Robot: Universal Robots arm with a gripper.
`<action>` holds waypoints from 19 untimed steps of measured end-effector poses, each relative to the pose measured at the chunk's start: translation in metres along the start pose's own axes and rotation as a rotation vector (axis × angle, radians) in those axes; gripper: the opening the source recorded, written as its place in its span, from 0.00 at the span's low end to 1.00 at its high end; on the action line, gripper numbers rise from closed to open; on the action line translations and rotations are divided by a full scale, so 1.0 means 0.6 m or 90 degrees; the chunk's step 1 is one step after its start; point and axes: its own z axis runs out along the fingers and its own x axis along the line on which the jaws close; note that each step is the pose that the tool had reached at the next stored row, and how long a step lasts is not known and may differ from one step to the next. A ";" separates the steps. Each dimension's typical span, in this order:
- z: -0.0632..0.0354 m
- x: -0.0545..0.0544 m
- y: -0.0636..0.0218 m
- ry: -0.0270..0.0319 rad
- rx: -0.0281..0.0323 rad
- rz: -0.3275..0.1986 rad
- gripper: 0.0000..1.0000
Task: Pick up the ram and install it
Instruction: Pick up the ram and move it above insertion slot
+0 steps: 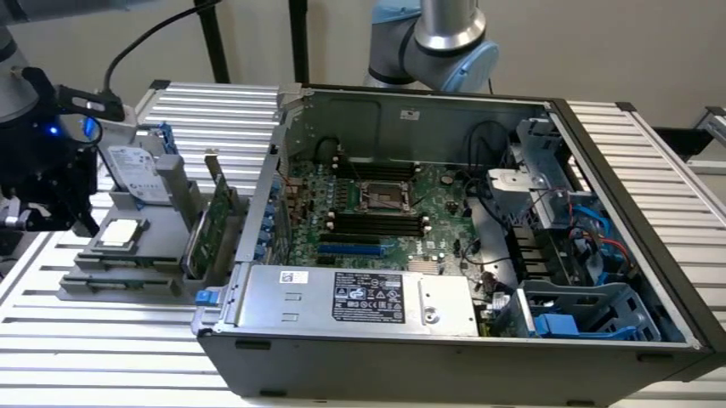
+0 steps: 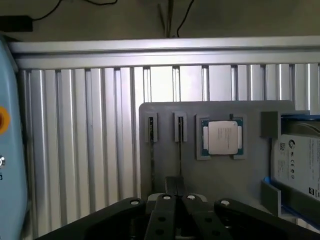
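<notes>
Wrist view: we see the ram (image 2: 179,145) standing on edge in a slot of the grey holder (image 2: 220,175). A second stick (image 2: 151,150) stands in the slot beside it, with a processor (image 2: 222,137) and a hard drive (image 2: 297,160) further along. Our gripper (image 2: 177,200) hangs above the ram, fingers (image 2: 164,212) drawn narrow and holding nothing. The holder rests on the slatted counter (image 2: 90,150).

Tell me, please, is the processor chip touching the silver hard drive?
Apart. The wrist view shows bare gray holder between the processor chip and the hard drive.
</notes>
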 end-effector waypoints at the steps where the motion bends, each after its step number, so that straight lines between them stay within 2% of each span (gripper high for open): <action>1: 0.001 0.003 0.000 0.0000 0.0015 -0.002 0.00; 4: 0.004 0.012 -0.001 0.0001 0.0054 -0.007 0.00; 7: 0.009 0.019 -0.005 0.0000 0.0073 -0.011 0.00; 14: 0.024 0.025 -0.019 0.0004 0.0073 -0.021 0.00; 15: 0.026 0.027 -0.020 0.0005 0.0073 -0.023 1.00; 19: 0.038 0.031 -0.023 0.0007 0.0072 -0.027 1.00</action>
